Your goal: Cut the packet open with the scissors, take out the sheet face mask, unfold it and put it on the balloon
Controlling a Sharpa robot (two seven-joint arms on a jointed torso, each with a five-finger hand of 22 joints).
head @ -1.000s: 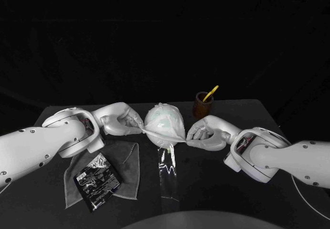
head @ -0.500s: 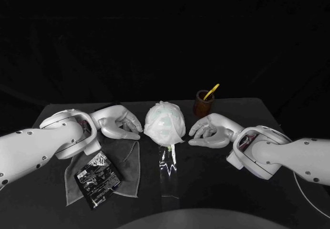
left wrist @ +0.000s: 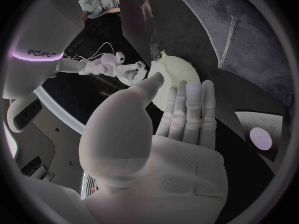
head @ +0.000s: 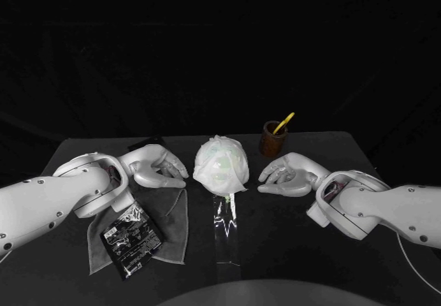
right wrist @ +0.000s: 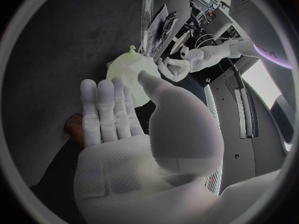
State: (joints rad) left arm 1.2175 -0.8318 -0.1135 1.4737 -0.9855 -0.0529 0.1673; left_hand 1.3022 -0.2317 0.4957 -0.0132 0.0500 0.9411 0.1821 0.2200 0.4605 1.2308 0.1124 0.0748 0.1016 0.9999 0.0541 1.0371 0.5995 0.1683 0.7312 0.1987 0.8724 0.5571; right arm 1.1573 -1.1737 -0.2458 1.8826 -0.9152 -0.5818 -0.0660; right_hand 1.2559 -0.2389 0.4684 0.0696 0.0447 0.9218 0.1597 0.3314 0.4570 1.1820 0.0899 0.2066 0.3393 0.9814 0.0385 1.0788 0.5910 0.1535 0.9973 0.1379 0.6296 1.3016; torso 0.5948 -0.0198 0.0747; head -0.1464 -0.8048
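The balloon (head: 220,167) stands at the table's middle with the white sheet mask (head: 216,159) draped over it; it appears too in the left wrist view (left wrist: 176,77) and right wrist view (right wrist: 126,70). My left hand (head: 157,166) hovers just left of it, fingers extended and holding nothing (left wrist: 169,115). Right of the balloon, a small gap away, my right hand (head: 289,173) is likewise empty with fingers extended (right wrist: 121,115). The cut black packet (head: 131,238) lies on a grey cloth (head: 171,217) at front left. Yellow-handled scissors (head: 283,122) stand in a brown cup (head: 272,141).
A clear film strip (head: 225,231) lies on the table in front of the balloon, running toward me. The brown cup stands close behind my right hand. The table's back edge (head: 184,139) runs just behind the balloon.
Both hands have let go of the mask's side edges and drawn outward from the balloon. The mask has settled onto the balloon.
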